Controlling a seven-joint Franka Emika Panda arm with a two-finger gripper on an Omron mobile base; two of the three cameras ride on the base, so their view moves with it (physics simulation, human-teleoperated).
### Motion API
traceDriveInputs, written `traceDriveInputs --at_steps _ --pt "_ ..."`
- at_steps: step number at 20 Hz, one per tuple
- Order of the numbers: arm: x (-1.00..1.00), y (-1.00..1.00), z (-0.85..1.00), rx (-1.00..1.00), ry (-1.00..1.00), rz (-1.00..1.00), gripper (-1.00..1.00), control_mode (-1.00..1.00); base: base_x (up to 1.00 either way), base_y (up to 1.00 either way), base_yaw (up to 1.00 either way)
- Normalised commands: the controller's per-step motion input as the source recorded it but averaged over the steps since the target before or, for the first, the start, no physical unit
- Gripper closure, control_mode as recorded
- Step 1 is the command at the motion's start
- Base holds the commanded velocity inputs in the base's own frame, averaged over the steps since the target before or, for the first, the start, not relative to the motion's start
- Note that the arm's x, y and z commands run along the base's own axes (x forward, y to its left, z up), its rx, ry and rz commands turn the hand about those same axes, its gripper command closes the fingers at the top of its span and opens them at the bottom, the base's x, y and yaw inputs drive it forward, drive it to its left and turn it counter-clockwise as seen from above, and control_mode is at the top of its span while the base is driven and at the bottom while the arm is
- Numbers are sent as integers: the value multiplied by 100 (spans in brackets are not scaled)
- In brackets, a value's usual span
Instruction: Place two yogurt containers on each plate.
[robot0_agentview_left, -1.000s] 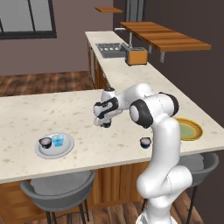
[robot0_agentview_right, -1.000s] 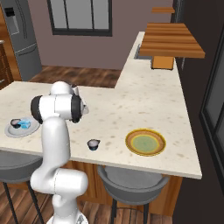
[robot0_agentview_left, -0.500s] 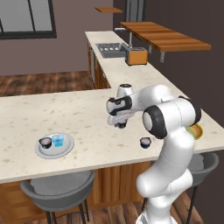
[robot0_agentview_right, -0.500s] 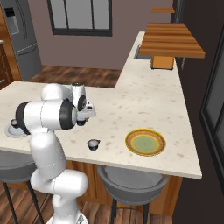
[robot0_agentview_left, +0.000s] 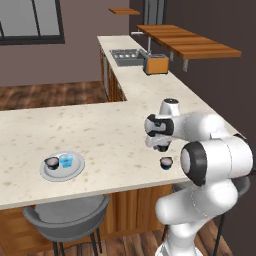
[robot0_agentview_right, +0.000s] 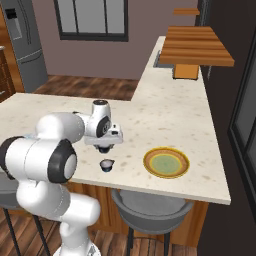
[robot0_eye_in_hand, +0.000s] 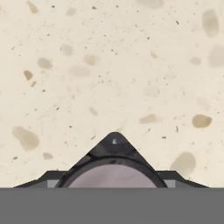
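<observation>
My gripper (robot0_agentview_left: 159, 145) hangs just above the counter and is shut on a dark yogurt container (robot0_eye_in_hand: 113, 171) with a pale top. A second dark yogurt container (robot0_agentview_left: 166, 162) stands on the counter just in front of the gripper (robot0_agentview_right: 104, 148), near the front edge. The yellow plate (robot0_agentview_right: 166, 162) with a greenish centre lies bare to the right of that container (robot0_agentview_right: 106, 164). Far to the left, the pale grey plate (robot0_agentview_left: 75, 171) holds a dark container (robot0_agentview_left: 51, 161) and the light blue one (robot0_agentview_left: 66, 161).
A speckled pale counter (robot0_agentview_left: 100, 130) runs in an L shape. A sink (robot0_agentview_left: 125, 54) and an orange toaster-like box (robot0_agentview_left: 155, 64) sit far back, under a wooden shelf (robot0_agentview_left: 185, 46). Grey stools (robot0_agentview_left: 65, 215) stand under the front edge.
The arm has swung right and toward the front edge, carrying the dark container from mid-counter to beside the loose one. Both plates and the other containers have stayed put.
</observation>
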Motion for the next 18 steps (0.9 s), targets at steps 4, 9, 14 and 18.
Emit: traceDriveInputs --at_steps 4,9,14,18 --pt "-17 -75 24 0 9 -24 100 -100 0 0 0" --pt "-1 -74 5 -4 11 -24 100 -100 0 0 0" --pt "2 -68 0 -8 10 -23 100 -100 0 0 0" --pt "0 -78 0 -7 0 -22 100 -100 0 0 0"
